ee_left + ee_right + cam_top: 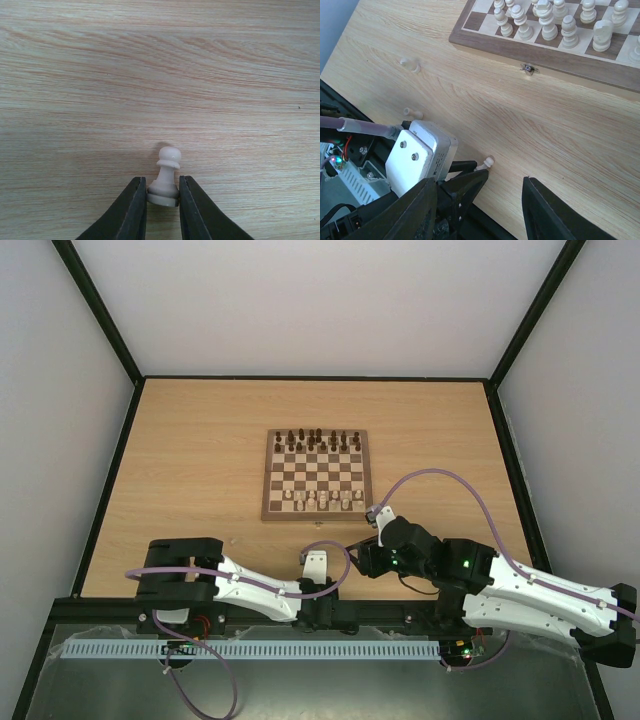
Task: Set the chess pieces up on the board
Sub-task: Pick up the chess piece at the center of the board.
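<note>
- The dark pieces (318,440) filled the far rows of the board (316,475). Pale chess pieces (322,500) stood along its near edge with gaps, so the job looked partly done.
- Two loose pale pieces (410,64) lay on the table (560,130), between the board and the table's near edge.
- The left gripper (163,184) was pinched narrow on a pale pawn (168,172) lying by the table's near edge, both fingers touching its base.
- The right gripper (502,197) hung half open and empty.
</note>
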Controlling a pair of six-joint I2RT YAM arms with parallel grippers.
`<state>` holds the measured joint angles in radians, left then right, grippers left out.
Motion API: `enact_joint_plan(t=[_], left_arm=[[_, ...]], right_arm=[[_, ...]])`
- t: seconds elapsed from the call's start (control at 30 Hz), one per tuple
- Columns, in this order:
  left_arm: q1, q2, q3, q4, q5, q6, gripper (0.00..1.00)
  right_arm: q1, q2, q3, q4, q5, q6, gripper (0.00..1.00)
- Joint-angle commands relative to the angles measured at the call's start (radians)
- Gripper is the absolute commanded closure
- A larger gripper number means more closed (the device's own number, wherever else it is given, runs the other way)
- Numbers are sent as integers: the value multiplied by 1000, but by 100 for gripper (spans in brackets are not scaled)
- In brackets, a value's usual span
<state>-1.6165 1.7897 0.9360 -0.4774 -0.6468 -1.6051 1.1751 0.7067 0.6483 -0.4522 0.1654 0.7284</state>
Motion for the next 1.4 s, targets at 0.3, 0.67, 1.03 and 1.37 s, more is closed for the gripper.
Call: enact_joint_plan(t=[0.3, 0.67, 1.03, 1.37], left_arm=[[-13, -46, -62, 66, -25, 46, 85], [-45, -304, -148, 3, -25, 202, 86], [-49, -833, -334, 42, 93, 422, 86], [-49, -1111, -395, 53, 195, 555, 86]], right_arm=[[-5, -10, 13, -21, 0, -9, 52], [-5, -13, 13, -24, 17, -3, 52], [-8, 33, 37, 24, 16, -23, 52], [-64, 143, 79, 173, -168, -104, 52]])
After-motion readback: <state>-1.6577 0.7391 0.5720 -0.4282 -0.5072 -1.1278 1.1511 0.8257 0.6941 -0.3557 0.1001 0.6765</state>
